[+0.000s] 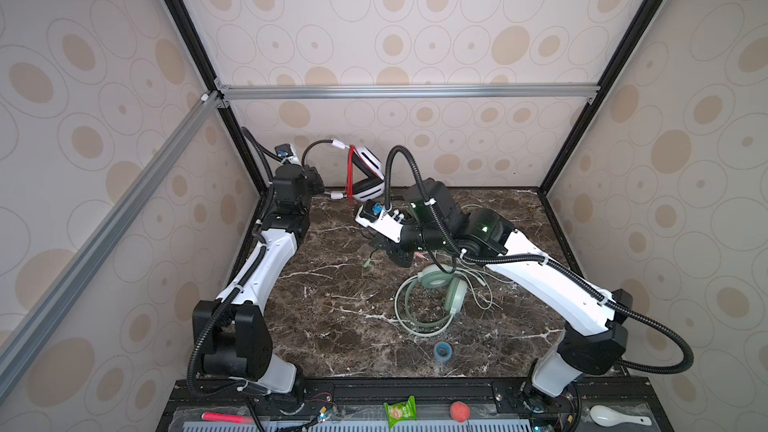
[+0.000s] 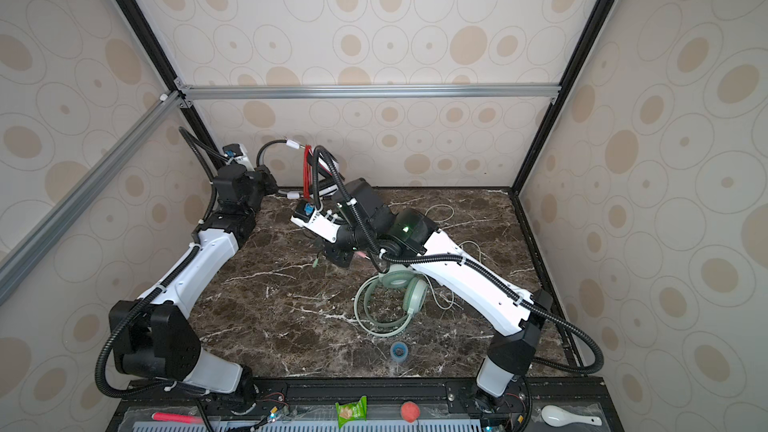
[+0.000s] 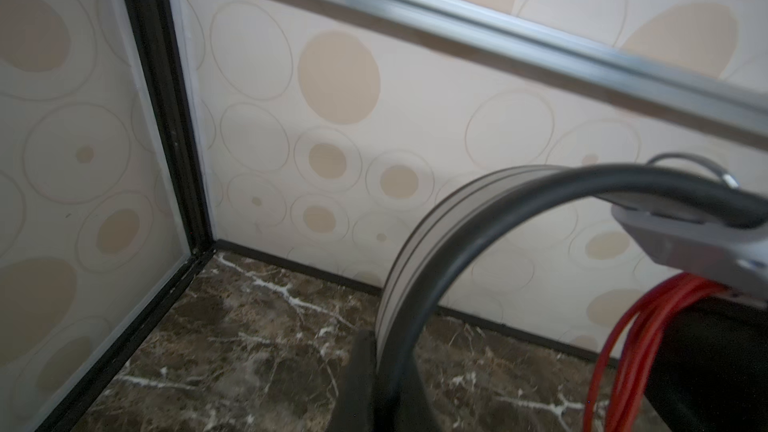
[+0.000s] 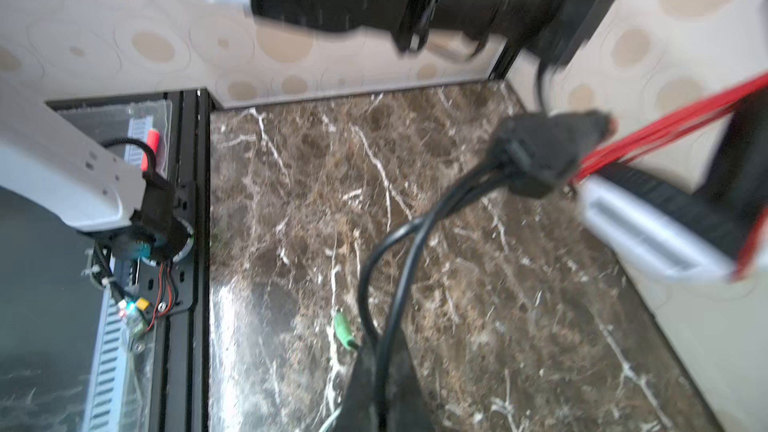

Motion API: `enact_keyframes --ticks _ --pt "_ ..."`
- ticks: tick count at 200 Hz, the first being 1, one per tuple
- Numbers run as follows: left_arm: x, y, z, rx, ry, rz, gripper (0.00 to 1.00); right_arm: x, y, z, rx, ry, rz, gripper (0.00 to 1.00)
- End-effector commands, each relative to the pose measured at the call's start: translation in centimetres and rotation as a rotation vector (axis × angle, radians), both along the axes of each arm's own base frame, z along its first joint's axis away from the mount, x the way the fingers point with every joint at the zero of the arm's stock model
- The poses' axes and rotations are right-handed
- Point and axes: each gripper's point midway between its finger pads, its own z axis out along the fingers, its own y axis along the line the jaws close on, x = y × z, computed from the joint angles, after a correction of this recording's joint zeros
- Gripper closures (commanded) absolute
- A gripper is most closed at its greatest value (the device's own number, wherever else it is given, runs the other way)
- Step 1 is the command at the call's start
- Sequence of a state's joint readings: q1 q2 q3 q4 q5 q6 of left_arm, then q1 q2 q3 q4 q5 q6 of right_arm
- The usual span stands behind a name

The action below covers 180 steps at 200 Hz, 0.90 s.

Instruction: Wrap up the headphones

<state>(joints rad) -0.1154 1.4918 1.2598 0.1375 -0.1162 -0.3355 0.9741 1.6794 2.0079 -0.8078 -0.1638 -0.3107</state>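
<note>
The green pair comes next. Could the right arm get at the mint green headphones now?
Probably not yet: the right hand is shut on the black cable of the white-and-black headphones. The mint green headphones lie on the table close by, so once freed, likely yes.

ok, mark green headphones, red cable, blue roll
green headphones (image 1: pixel 455 297): in a top view, ear cup
red cable (image 1: pixel 351 172): in a top view, mid bundle
blue roll (image 1: pixel 443 357): in a top view, near wall

tape roll on marble table | front ledge: green packet, red ball, spoon
</note>
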Motion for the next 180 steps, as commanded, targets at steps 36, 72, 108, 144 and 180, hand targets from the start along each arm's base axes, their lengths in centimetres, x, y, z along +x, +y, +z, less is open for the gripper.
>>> enact_keyframes --ticks 36,72,108,144,180 --pt "-4.8 -4.1 0.0 0.136 0.006 -0.236 1.0 6.6 -2.4 2.7 -0.089 -0.108 -0.203 1.0" --pt "-9.4 -7.1 -1.8 0.102 0.047 -0.439 1.0 12.5 -5.4 2.9 -0.075 -0.096 -0.398 1.0" --pt "-13.2 -9.2 -0.4 -0.007 0.016 -0.581 1.0 16.2 -8.1 1.1 -0.044 0.003 -0.499 1.0" --pt "-14.4 -9.8 2.3 -0.108 -0.049 -0.617 1.0 18.2 -9.5 -0.4 0.014 0.041 -0.538 1.0" --pt "-14.4 -9.8 5.2 -0.134 -0.105 -0.614 1.0 19.5 -11.2 -4.1 0.014 0.094 -0.595 1.0"
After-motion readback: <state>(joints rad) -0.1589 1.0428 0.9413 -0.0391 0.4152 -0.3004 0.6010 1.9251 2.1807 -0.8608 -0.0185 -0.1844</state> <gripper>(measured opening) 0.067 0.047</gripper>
